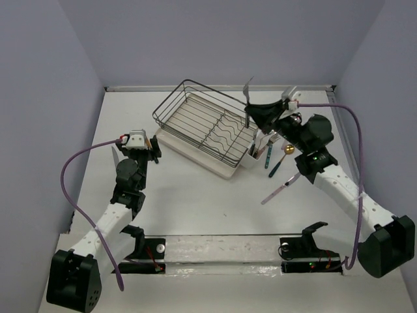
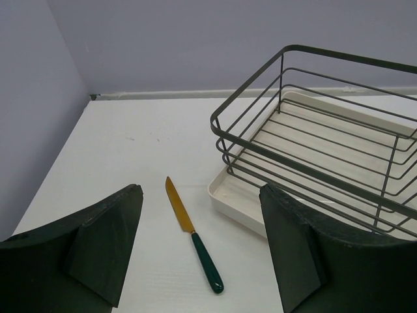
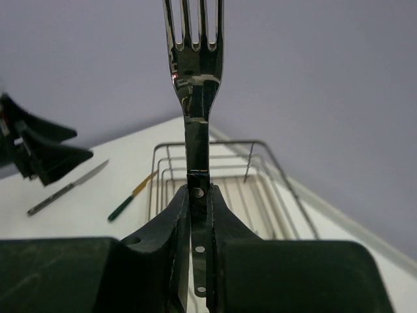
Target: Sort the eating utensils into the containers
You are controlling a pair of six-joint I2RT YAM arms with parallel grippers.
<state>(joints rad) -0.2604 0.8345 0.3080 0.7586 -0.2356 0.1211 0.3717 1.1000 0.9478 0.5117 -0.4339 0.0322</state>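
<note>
1. Right gripper (image 3: pixel 197 197): I read it as clenched on the dark riveted handle of a fork (image 3: pixel 193 59). The fork stands upright with its tines pointing up, above the fingers.

2. Fork position, overhead view: it hangs over the 3 o'clock end of the black wire dish rack (image 1: pixel 202 120), at 12 o'clock from the white cutlery holder (image 1: pixel 249 160). The holder sits on the rack's 4 o'clock corner. I can see some cutlery inside the holder.

3. Left gripper (image 2: pixel 201 195): released, jaws spread wide and nothing between them. It hovers at 8 o'clock from the rack, near the white drip tray (image 2: pixel 238 203) under the rack.

4. Knife with gold blade and green handle (image 2: pixel 193 232): it lies flat on the white table (image 1: pixel 208 208), framed between the left fingers in the wrist view, with the blade tip toward 11 o'clock. It is just beside the tray and not touching it.

5. Grey knife (image 1: pixel 116 156): flat on the table at 9 o'clock from the left gripper.

6. Loose utensils at 3 o'clock from the holder, all on the table:
- a teal-handled piece (image 1: pixel 268 157), nearest the holder
- a gold-bowled spoon (image 1: pixel 287 150)
- a pink-handled piece (image 1: pixel 280 188), lying at 5 o'clock from the holder
</note>
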